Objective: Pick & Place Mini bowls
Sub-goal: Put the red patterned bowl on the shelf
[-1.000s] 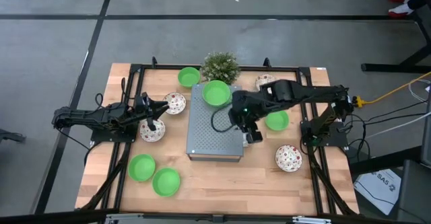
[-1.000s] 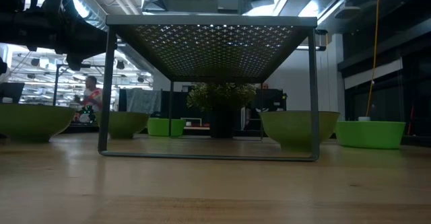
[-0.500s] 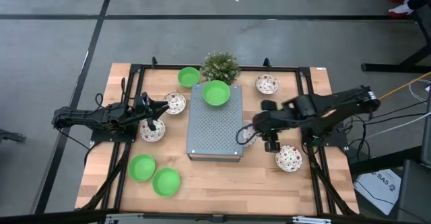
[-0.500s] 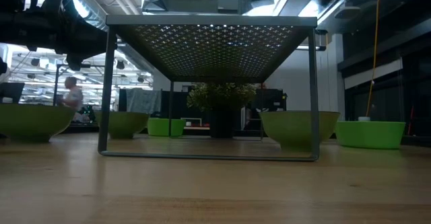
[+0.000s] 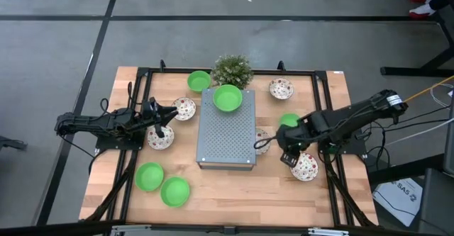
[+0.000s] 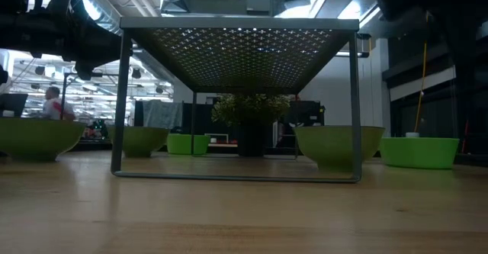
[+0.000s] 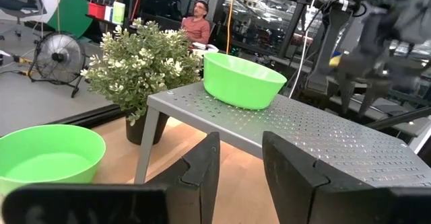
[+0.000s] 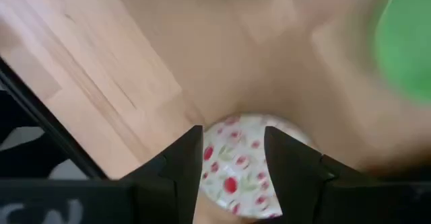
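Below my right gripper [image 8: 232,153] sits a speckled mini bowl [image 8: 244,167], white with red and green marks, resting on the wooden table [image 5: 234,190] near its right front side. From above, the same speckled mini bowl [image 5: 304,166] lies just under the right gripper [image 5: 289,158], whose fingers [image 8: 176,163] are spread apart on either side of it and hold nothing; I cannot tell whether they touch it.

Other mini bowls are scattered around. A green mini bowl on the rack [image 5: 228,98] sits at the far end of a grey perforated metal rack [image 5: 225,137] in the middle of the table. Another green bowl [image 5: 289,120] lies just behind the right arm, and a second speckled bowl [image 5: 281,88] sits near the far right corner. On the left I see two speckled bowls, one far [image 5: 185,108] and one nearer [image 5: 160,137], with two green bowls [image 5: 150,176] and [image 5: 175,191] side by side at the front left. One more green bowl [image 5: 198,80] sits just beside a small potted plant [image 5: 232,70] at the far edge.

My left gripper [image 7: 237,167] waits over the left side of the table, its fingers slightly parted and holding nothing, facing the rack.

A person [image 6: 52,101] shows far off in the room behind.
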